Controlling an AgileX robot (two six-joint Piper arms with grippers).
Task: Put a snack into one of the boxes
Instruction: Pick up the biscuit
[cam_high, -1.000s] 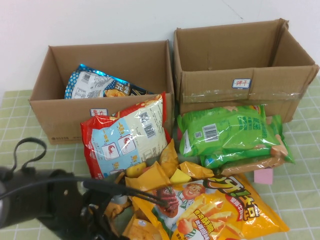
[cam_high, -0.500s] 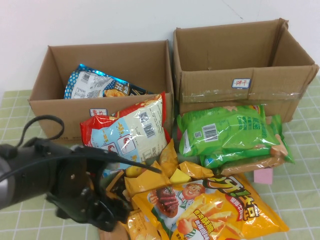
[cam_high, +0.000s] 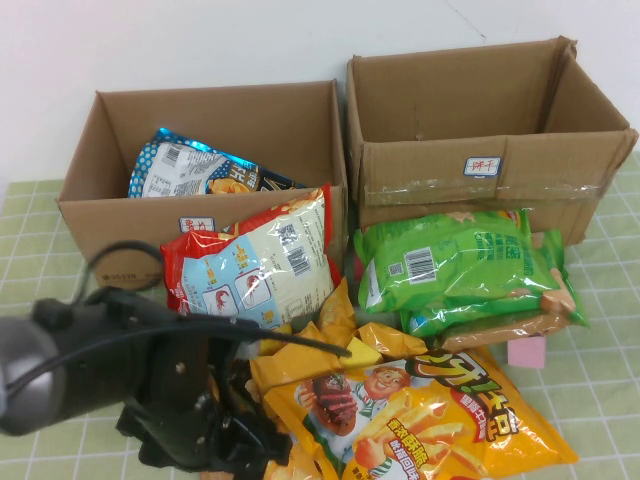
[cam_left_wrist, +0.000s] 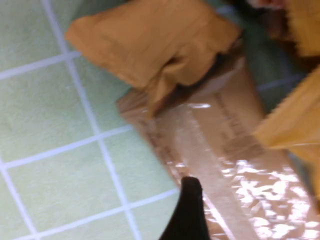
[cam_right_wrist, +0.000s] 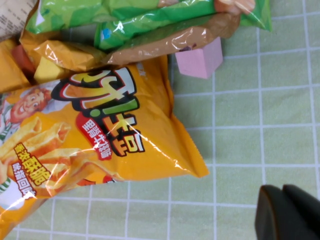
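Note:
The snack (cam_high: 430, 420), a glossy yellow-orange chip bag with a cartoon chef, lies flat at the front of the pile; the right wrist view also shows the snack (cam_right_wrist: 100, 145). The lower cardboard box (cam_high: 120, 235) stands at the back left, with a blue bag (cam_high: 200, 170) inside. My left gripper (cam_high: 248, 448) hangs low at the front left of the pile, just left of the snack. It is open, and one black fingertip (cam_left_wrist: 191, 200) sits over a clear brown packet (cam_left_wrist: 225, 160). My right gripper (cam_right_wrist: 289, 215) is shut and empty over the cloth beside the snack's corner.
The taller taped box (cam_high: 480, 170) stands at the back right. A red-and-white shrimp bag (cam_high: 255, 265) leans on the lower box. Green bags (cam_high: 460, 265), small orange packets (cam_high: 310, 350) and a pink block (cam_high: 527, 351) crowd round the snack. A green checked cloth (cam_high: 600, 400) covers the table.
My left arm has risen and shifted a little at the front left, closing on the small orange packets beside the snack. The bags and boxes have not moved.

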